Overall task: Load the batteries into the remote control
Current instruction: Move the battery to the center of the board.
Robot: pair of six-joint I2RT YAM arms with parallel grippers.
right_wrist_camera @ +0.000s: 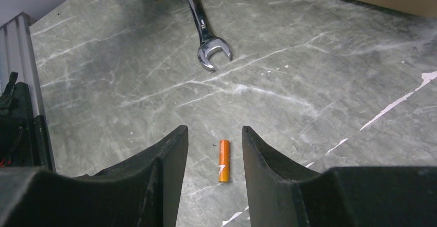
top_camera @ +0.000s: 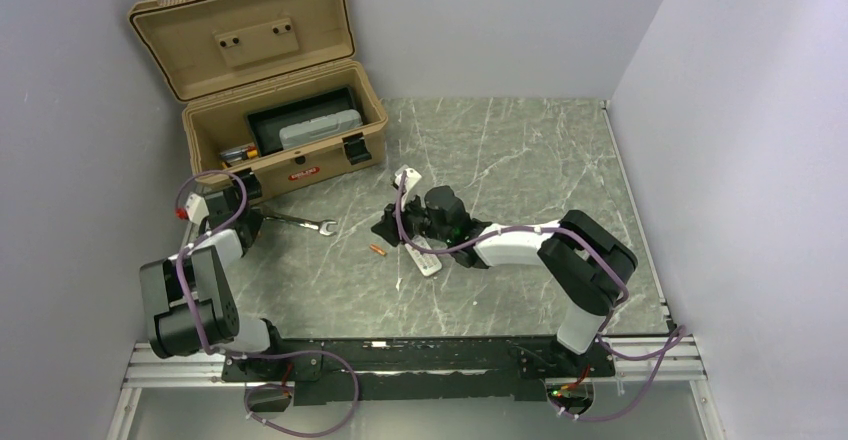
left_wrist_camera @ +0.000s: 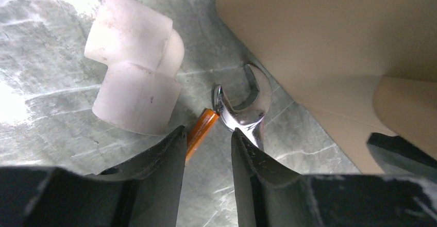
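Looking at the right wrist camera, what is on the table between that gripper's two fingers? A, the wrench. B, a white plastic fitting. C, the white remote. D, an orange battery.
D: a small orange battery lies flat on the table in the gap of the right gripper, whose jaws stand open and clear of it. The wrench lies farther off.

Your left hand (left_wrist_camera: 207, 134) is hanging low, fingers slightly parted; your right hand (right_wrist_camera: 214, 130) is hovering, arm outstretched, fingers apart.
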